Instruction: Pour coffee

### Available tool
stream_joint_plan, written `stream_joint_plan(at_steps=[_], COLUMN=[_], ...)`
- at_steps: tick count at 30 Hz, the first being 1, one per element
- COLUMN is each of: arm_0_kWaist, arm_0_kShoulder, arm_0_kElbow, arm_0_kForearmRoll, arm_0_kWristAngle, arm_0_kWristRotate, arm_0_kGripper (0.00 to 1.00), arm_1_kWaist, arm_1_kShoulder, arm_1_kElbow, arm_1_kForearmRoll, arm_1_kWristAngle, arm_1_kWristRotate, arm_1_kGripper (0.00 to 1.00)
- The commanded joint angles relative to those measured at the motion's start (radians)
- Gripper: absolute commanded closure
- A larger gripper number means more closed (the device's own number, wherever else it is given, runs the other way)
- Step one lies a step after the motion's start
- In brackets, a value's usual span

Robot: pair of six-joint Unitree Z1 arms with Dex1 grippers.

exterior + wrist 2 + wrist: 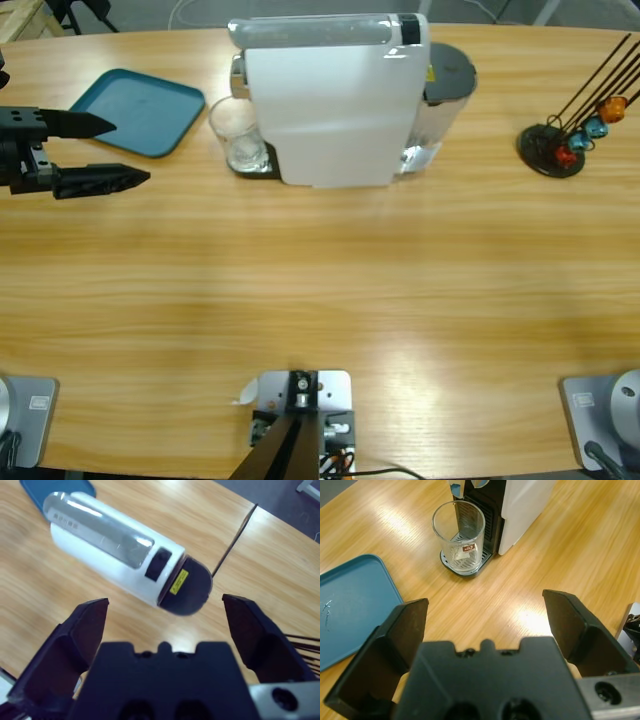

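High view: white coffee machine (335, 100) stands at the far middle of the wooden worktop (320, 280); clear glass (238, 135) sits on its black drip tray, at machine's left side under the spout; teal tray (140, 110) lies flat to the left, apart from glass; black capsule stand (560, 145) w/ thin rods and coloured capsules far right; left claw (105, 152) comes in from left edge, jaws spread, holding nothing, tips near the teal tray's edge; right claw not seen here.

Left wrist view: left claw (485, 625) spread wide, empty, above bare worktop; glass (459, 535) upright on the drip grid, ahead of the jaws, well apart; teal tray (355, 605) at left.

Right wrist view: right claw (165, 625) spread, empty, looking down on the coffee machine (125, 555) from above; machine's grey rear tank lid (192, 587) w/ yellow label lies between the jaw tips in view, not touched; capsule stand rods at right edge.
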State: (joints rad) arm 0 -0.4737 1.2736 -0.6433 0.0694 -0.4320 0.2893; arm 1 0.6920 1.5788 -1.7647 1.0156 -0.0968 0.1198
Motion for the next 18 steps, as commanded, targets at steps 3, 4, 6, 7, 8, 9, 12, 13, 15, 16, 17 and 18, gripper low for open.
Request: stream_joint_plan(at_steps=[3,4,6,7,8,9,12,13,15,16,17,18], arm_0_kWaist=[-0.016,-0.021,-0.032,-0.032,-0.032,-0.032,-0.034,-0.035,-0.036,-0.036,-0.036,-0.036], arm_0_kShoulder=[-0.023,-0.022,-0.026,-0.03,-0.036,-0.044,-0.06,-0.061,-0.061,-0.058,-0.056,-0.056], arm_0_kElbow=[0.047,0.048,0.049,0.051,0.053,0.055,0.066,0.069,0.068,0.068,0.068,0.068], arm_0_kForearmRoll=[-0.011,-0.011,-0.01,-0.01,-0.008,-0.008,-0.006,-0.006,-0.005,-0.005,-0.005,-0.005], arm_0_kWristAngle=[0.011,0.009,0.012,0.016,0.016,0.016,0.015,0.015,0.016,0.016,0.016,0.017], arm_0_kWristRotate=[-0.02,-0.028,-0.03,-0.035,-0.041,-0.045,-0.053,-0.054,-0.055,-0.055,-0.055,-0.054], arm_0_kGripper=[0.0,0.0,0.0,0.0,0.0,0.0,0.0,0.0,0.0,0.0,0.0,0.0], arm_1_kWaist=[0.014,0.014,0.014,0.013,0.006,-0.012,-0.086,-0.104,-0.146,-0.153,-0.155,-0.156], arm_1_kShoulder=[-0.311,-0.364,-0.478,-0.51,-0.539,-0.558,-0.627,-0.642,-0.66,-0.666,-0.673,-0.678], arm_1_kElbow=[0.509,0.584,0.736,0.78,0.818,0.846,0.942,0.966,1.011,1.027,1.043,1.061], arm_1_kForearmRoll=[-0.216,-0.268,-0.38,-0.405,-0.421,-0.431,-0.485,-0.501,-0.541,-0.561,-0.581,-0.599], arm_1_kWristAngle=[0.064,0.104,0.165,0.163,0.154,0.152,0.159,0.166,0.2,0.21,0.214,0.216], arm_1_kWristRotate=[-0.031,-0.054,-0.084,-0.086,-0.092,-0.102,-0.12,-0.129,-0.137,-0.139,-0.138,-0.135], arm_1_kGripper=[0.0,0.0,0.0,0.0,0.0,0.0,0.0,0.0,0.0,0.0,0.0,0.0])
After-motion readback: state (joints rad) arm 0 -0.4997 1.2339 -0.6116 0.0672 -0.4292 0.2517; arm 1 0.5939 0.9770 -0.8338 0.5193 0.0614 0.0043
